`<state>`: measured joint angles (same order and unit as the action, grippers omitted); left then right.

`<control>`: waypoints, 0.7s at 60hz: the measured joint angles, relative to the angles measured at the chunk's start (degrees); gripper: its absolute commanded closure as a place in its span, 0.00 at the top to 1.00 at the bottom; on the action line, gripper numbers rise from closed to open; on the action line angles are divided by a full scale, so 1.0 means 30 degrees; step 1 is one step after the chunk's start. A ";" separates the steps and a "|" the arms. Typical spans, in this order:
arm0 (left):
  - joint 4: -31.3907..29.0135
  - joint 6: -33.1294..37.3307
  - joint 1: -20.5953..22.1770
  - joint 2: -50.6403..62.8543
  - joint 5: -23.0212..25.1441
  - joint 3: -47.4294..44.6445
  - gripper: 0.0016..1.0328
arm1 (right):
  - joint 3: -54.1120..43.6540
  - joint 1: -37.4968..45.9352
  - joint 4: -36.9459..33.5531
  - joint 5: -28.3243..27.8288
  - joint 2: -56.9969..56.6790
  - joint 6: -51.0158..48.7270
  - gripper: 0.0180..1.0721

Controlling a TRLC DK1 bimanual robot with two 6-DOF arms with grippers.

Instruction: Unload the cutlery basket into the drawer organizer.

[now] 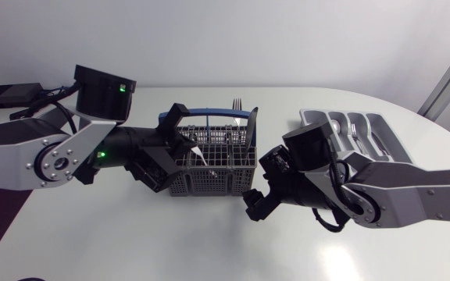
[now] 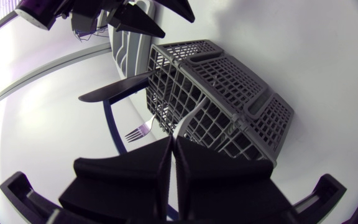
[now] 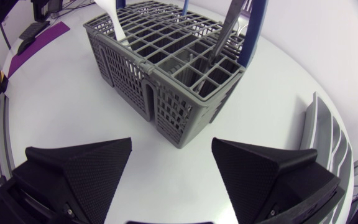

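The grey cutlery basket [image 1: 213, 165] with a blue handle [image 1: 180, 112] stands mid-table. A fork [image 1: 237, 102] and a dark knife [image 2: 114, 91] stick out of it. My left gripper [image 1: 180, 153] is at the basket's left end. In the left wrist view its fingers [image 2: 148, 163] are pressed from both sides on a thin white utensil [image 2: 180, 126] that rises from a compartment. My right gripper [image 3: 171, 146] hangs open just in front of the basket's [image 3: 166, 68] near right corner, with nothing between its fingers. The grey drawer organizer [image 1: 358, 129] lies at the back right, behind my right arm.
A black box [image 1: 6, 95] with cables lies at the table's back left corner. The organizer [image 3: 327, 130] shows beside my right gripper, close to the table's edge. White tabletop [image 1: 170, 234] stretches in front of the basket.
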<state>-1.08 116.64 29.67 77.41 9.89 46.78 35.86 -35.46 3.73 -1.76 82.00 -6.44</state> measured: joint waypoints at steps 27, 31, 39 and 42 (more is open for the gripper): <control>-0.1290 0.0809 0.0321 -0.1362 -0.0991 0.0495 0.03 | -0.0408 -0.0007 0.0029 0.0007 -0.0393 0.0000 0.88; -0.1443 0.0860 0.0466 -0.1472 -0.1158 0.0590 0.03 | -0.0430 -0.0015 0.0051 0.0007 -0.0488 0.0000 0.88; -0.1865 0.0874 0.0714 -0.1800 -0.1588 0.0750 0.03 | -0.0612 -0.0015 0.0124 0.0007 -0.0765 0.0000 0.88; -0.2047 0.0874 0.0765 -0.1945 -0.1712 0.0860 0.03 | -0.0721 -0.0015 0.0131 0.0015 -0.0925 0.0000 0.88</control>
<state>-7.22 119.26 31.97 71.57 4.75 49.36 33.69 -35.51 4.12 -1.72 79.22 -6.44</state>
